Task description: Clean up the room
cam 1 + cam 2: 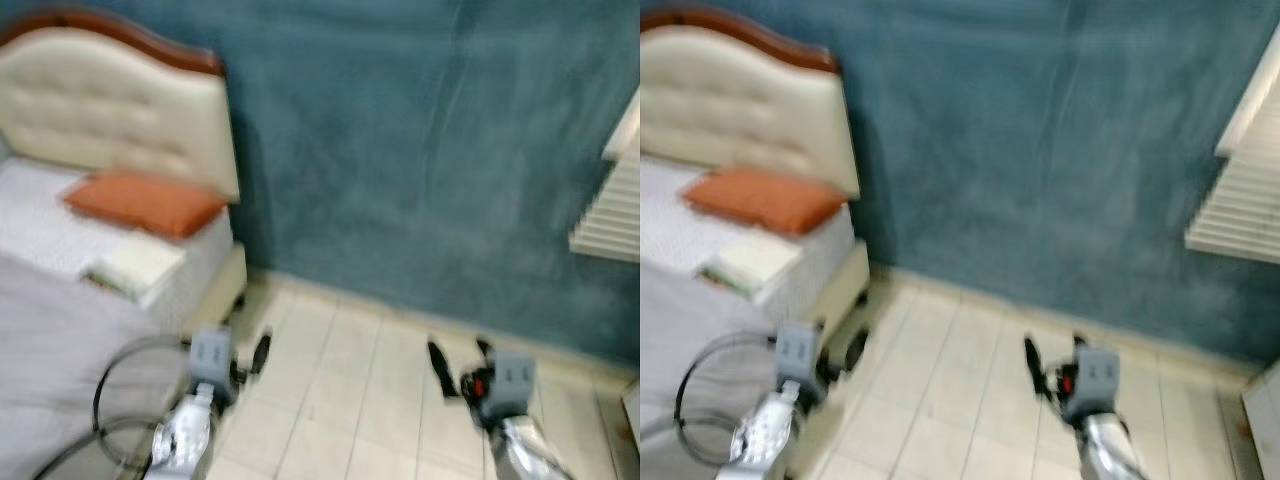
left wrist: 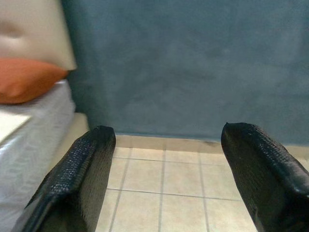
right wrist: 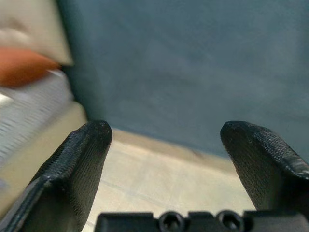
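Note:
The views are blurred. A bed (image 1: 50,330) with a cream padded headboard (image 1: 110,110) stands at the left. On it lie an orange pillow (image 1: 145,203) and a flat white folded thing (image 1: 135,265) near the mattress edge. My left gripper (image 1: 248,358) is held low over the tiled floor beside the bed's corner, open and holding nothing (image 2: 166,133). My right gripper (image 1: 460,358) hovers over the floor further right, also open with nothing between its fingers (image 3: 164,128). Both point toward the teal wall.
A teal wall (image 1: 420,150) closes off the far side. White slatted blinds (image 1: 615,215) hang at the right, and a white edge (image 1: 632,400) shows at the lower right. Pale floor tiles (image 1: 350,400) run between bed and wall. A black cable loop (image 1: 105,395) hangs by my left arm.

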Controlling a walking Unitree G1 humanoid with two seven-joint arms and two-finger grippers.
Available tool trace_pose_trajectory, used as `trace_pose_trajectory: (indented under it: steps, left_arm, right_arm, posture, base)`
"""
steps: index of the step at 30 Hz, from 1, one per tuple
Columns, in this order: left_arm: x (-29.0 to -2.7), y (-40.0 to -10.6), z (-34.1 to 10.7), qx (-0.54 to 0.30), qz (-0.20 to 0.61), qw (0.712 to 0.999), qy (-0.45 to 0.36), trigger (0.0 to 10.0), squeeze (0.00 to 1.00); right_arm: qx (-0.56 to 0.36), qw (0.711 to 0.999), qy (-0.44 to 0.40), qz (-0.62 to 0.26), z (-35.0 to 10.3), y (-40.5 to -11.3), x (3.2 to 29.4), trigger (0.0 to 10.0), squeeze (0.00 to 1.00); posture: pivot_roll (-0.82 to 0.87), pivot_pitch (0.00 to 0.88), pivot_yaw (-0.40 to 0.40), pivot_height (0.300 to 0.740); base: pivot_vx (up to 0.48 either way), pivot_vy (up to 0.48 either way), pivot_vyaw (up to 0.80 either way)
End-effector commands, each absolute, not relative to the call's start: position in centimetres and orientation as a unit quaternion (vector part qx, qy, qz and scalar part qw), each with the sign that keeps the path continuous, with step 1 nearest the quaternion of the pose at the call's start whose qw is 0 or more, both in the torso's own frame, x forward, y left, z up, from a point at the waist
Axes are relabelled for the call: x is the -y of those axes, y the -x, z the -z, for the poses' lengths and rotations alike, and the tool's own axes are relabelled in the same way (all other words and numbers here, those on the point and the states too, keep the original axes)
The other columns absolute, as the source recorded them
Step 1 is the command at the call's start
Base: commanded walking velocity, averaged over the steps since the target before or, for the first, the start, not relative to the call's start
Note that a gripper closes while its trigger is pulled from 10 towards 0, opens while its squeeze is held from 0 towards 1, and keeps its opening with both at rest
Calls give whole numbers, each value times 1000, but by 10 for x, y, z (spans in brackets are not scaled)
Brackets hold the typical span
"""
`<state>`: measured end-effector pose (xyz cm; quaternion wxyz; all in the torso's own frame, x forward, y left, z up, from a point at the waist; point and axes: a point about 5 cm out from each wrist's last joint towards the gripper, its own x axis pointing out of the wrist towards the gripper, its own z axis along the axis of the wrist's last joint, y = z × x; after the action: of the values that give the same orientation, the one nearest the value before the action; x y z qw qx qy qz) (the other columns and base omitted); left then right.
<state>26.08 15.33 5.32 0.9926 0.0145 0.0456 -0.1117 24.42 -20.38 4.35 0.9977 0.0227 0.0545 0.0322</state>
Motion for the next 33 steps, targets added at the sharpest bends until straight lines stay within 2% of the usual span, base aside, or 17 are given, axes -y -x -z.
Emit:
trace_pose_trajectory:
  steps: [1, 11, 17, 21, 29, 33]
  left_arm:
    - [-152, -260, -51, -52, 117, 992, -21, 10000, 0]
    - [-153, -261, -49, -62, 92, 993, -29, 10000, 0]
    - [-162, -253, -52, -47, 42, 998, -13, 10000, 0]
    - [-159, -236, -55, -32, 74, 997, -18, 10000, 0]
    - [-175, -235, -62, -24, 86, 996, -8, 10000, 0]
    - [-175, -235, -60, -30, 83, 996, -5, 10000, 0]
  right_arm:
    - [-48, 998, -25, -37, -47, -250, 201, 10000, 0]
    - [-52, 998, -11, -36, -46, -250, 203, 10000, 0]
    - [-69, 997, -9, -35, -43, -249, 204, 10000, 0]
    - [-71, 997, -17, -40, -41, -243, 204, 10000, 0]
    - [-72, 993, -53, -82, -39, -244, 189, 10000, 0]
    - [-86, 992, -51, -80, -36, -244, 188, 10000, 0]
  posture:
    - [-43, 0, -7, 740]
    - [-54, 0, -7, 740]
    - [-60, 0, -1, 740]
    - [-52, 0, -1, 740]
    - [-36, 0, 0, 740]
    - [-36, 0, -1, 740]
  base:
    - [0, 0, -788]
    - [0, 0, -796]
    - [0, 0, 0]
    - [0, 0, 0]
    - [0, 0, 0]
    - [0, 0, 0]
